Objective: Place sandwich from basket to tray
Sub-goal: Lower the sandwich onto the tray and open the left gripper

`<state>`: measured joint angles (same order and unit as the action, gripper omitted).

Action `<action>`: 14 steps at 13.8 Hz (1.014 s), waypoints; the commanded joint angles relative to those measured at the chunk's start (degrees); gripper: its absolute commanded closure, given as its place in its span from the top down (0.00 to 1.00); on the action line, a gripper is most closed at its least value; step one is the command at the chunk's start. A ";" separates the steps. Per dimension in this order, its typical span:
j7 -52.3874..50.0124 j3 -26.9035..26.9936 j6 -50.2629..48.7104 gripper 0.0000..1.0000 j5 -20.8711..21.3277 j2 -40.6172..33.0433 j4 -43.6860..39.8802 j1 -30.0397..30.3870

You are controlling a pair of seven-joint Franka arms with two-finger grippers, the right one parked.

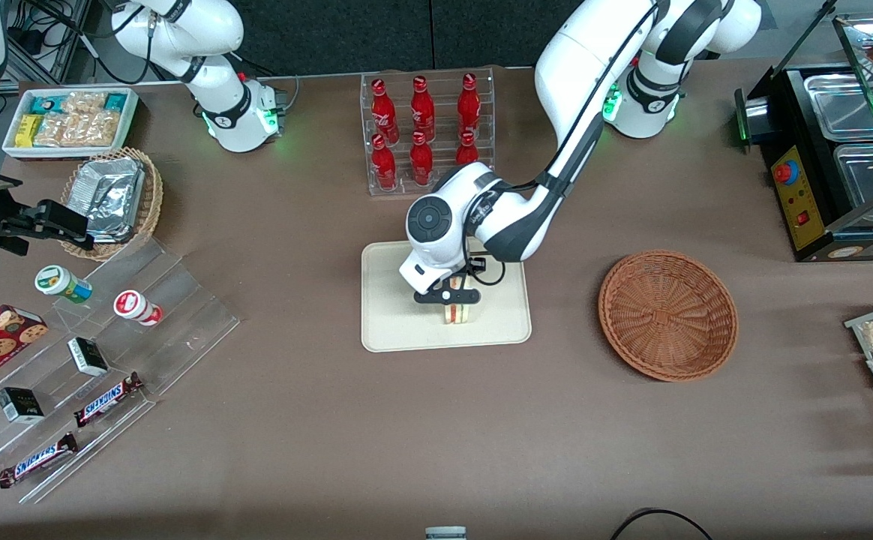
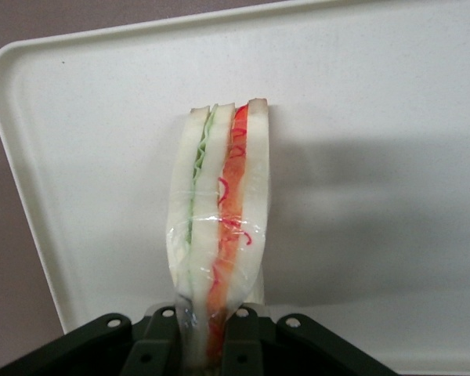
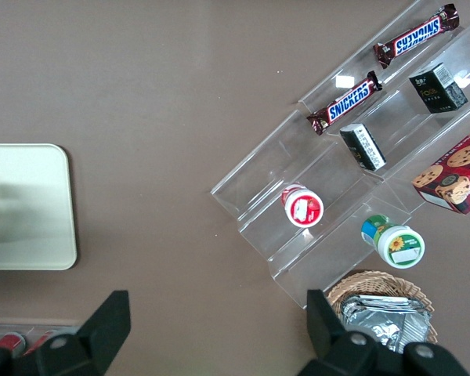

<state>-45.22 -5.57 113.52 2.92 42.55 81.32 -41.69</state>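
Clear-wrapped sandwich (image 2: 219, 227) over tray (image 2: 376, 94); gripper (image 2: 211, 333) clamps its hidden end.

You look down on a wide table covered in matte brown cloth (image 1: 316, 420), evenly lit, with soft shadows; a dark grey panelled wall (image 1: 376, 30) runs along its edge.

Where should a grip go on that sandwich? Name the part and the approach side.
Grip across the two bread faces at the top edge, coming straight down from above. The sandwich stands on edge over the tray, its flat faces offering parallel surfaces. The hand already pinches it this way.
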 commanded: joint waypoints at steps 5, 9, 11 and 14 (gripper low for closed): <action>-0.48 0.91 -1.02 1.00 0.86 1.84 -2.13 -1.02; -1.18 0.91 -1.20 1.00 2.09 1.66 -2.04 -1.02; -1.27 1.00 -1.72 1.00 2.27 1.23 -2.31 -1.02; -2.06 1.00 -3.65 1.00 2.18 -0.79 -2.31 -1.02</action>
<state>-45.63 -5.46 112.70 4.45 43.12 80.01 -41.69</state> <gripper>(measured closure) 0.000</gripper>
